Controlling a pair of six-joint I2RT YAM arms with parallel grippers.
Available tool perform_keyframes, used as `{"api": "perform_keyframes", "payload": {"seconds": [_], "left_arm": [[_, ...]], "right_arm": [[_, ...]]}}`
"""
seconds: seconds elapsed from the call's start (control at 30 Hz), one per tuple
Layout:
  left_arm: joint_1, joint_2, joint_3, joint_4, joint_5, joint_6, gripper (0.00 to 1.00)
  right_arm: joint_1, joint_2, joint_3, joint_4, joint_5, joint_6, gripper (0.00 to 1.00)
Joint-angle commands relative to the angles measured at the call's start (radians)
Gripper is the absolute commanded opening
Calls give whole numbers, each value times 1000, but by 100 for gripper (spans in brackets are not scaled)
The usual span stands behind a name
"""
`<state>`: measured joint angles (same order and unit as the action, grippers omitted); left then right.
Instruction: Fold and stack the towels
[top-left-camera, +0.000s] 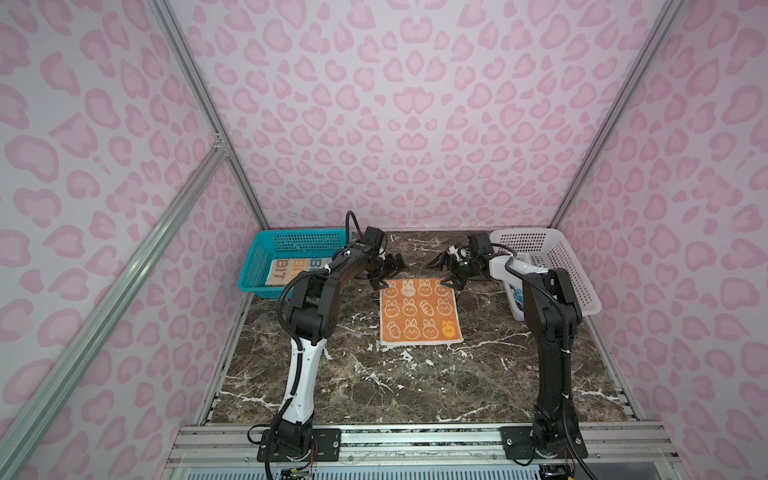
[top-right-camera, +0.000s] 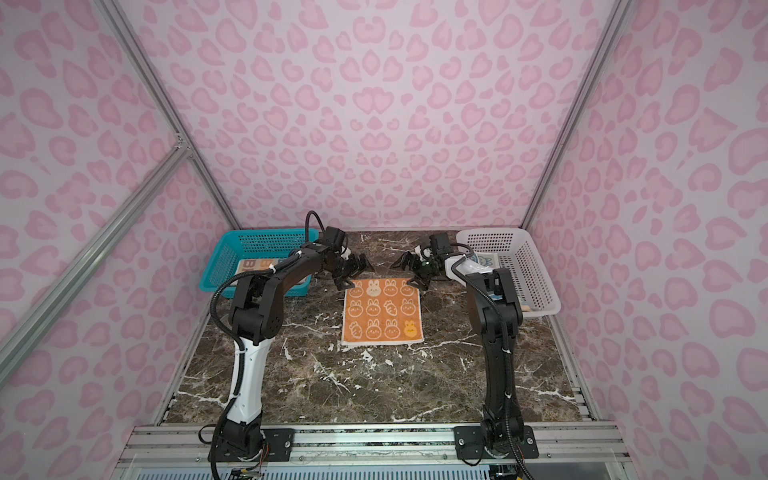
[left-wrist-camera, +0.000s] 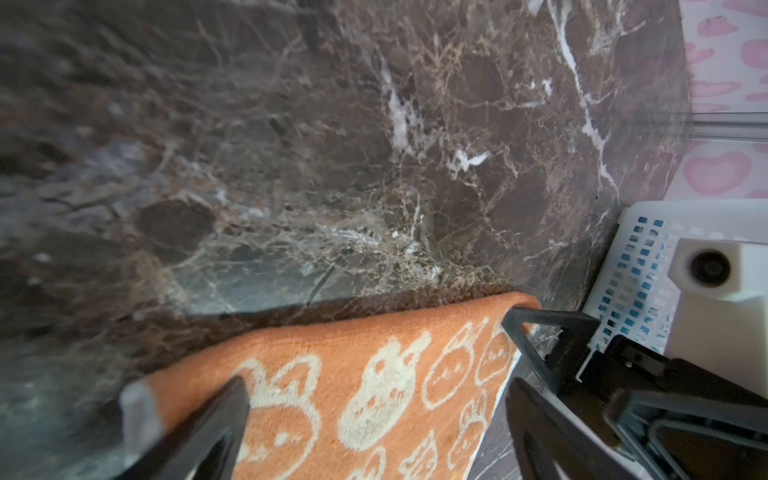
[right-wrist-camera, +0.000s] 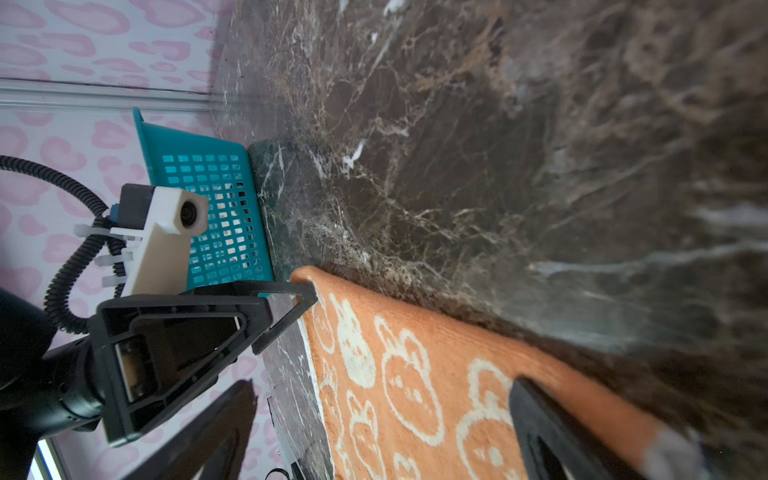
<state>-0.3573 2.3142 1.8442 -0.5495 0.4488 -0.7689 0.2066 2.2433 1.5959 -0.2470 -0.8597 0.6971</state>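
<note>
- the orange towel (top-left-camera: 419, 311) lay flat and unfolded at the middle of the marble table (top-left-camera: 374, 386), so its first fold looked like the step in hand.
- the left gripper (top-left-camera: 388, 274) stood spread wide at the towel's far left corner, gripping nothing.
- the right gripper (top-left-camera: 444, 272) stood equally spread at the far right corner, also empty.
- the cream towel (top-left-camera: 286, 270) sat folded in the teal basket (top-left-camera: 253, 266); the blue towel (top-right-camera: 484, 261) lay in the white basket (top-left-camera: 573, 270).
- next, each gripper probably needed to pinch its corner, lift both together, and carry the far edge evenly over to the near edge.
</note>
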Motion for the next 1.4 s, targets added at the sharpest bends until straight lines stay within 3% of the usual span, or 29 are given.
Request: {"api": "perform_keyframes", "payload": {"seconds": [0.0,0.37,0.6,0.7,0.83,1.13,1.37], "left_arm": [[6,12,-20,-21,-39,40,98],[-20,-102,21,-45,-93,167,98],[-66,-245,-28,-64,-248,258,98],[-93,-302,-88,-44,-302,297,98],[-131,-353,-165,-24,-377,354,98],[-163,-479,-361,137,-472,429,98],[-212,-524,-424,220,-560,532,98]], "right_arm": [[-11,27,4,-46,8,-55,98],[-41,-83,63,-201,4,-178,98],[-39,-85,188,-477,266,-383,98],[-28,-61,230,-540,367,-454,92],[-5,-5,295,-612,485,-544,76],[20,96,371,-654,547,-620,56],[32,142,406,-655,536,-641,47]]}}
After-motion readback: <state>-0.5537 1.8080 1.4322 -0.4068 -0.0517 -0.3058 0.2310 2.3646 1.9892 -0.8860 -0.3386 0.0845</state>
